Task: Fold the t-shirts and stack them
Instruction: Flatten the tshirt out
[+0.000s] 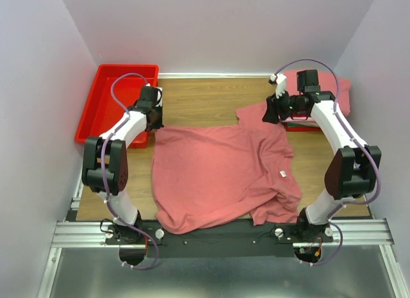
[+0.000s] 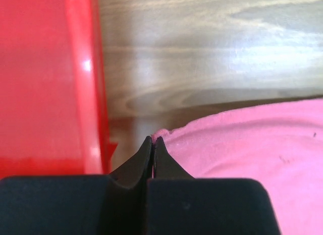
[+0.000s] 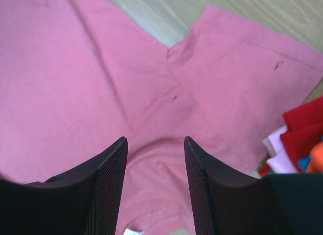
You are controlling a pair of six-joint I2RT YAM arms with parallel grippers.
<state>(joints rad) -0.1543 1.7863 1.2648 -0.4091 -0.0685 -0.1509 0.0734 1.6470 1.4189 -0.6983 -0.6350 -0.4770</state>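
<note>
Shirt (image 1: 218,176) — salmon-pink, spread at frame centre on the table (image 1: 205,96), its hem rumpled toward the bottom edge. I note the left gripper (image 2: 153,140) pressed closed at the upper-left corner, beside the bin (image 1: 96,112); I cannot tell whether cloth is caught. The right gripper (image 3: 155,139) hangs over the upper-right sleeve — jaws apart. A pile (image 1: 336,86) of shirts sits upper right.

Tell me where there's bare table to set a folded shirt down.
Bare wood runs along the far edge, between the red bin and the shirt pile, behind the spread salmon shirt. Centre is covered; far right is crowded.
</note>
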